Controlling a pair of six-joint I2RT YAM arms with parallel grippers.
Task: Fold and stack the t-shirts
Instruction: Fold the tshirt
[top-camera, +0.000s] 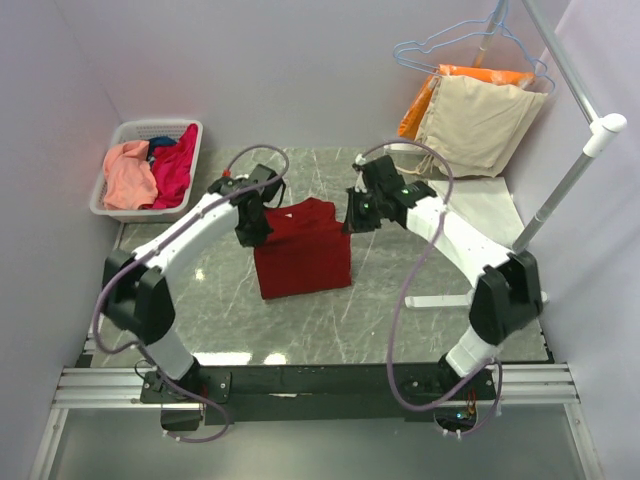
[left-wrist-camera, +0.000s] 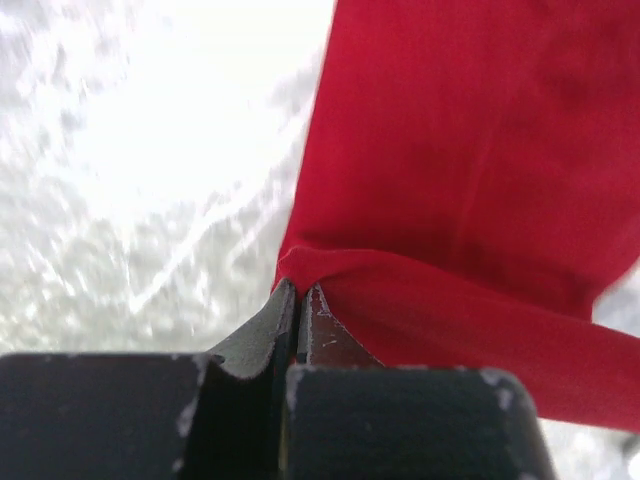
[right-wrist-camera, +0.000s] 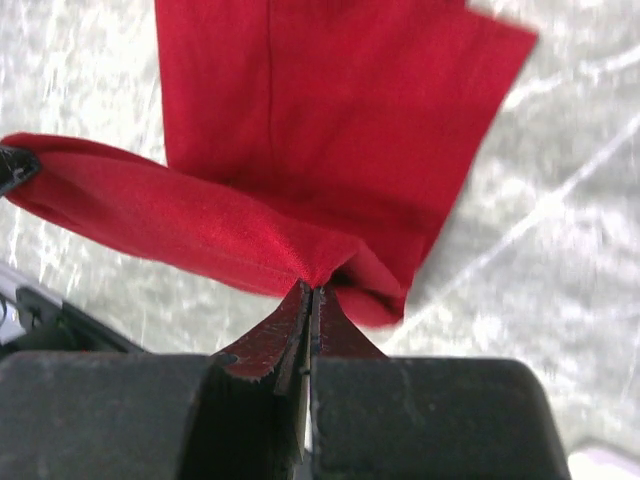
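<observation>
on the table (top-camera: 400, 330), left end effector (left-wrist-camera: 297, 292) and right end effector (right-wrist-camera: 310, 290) each pinch the dark red t-shirt (top-camera: 303, 262).

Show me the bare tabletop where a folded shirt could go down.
Free: the marble strip between the dark red shirt and the arm bases. Crowded: the shirt's far corners, pinched in both arms' jaws; the right side, with the rack foot; the far-left basket.

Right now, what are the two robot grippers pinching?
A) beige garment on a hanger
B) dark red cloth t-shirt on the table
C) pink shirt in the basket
B: the left gripper and the right gripper are each shut on the dark red cloth t-shirt.
</observation>
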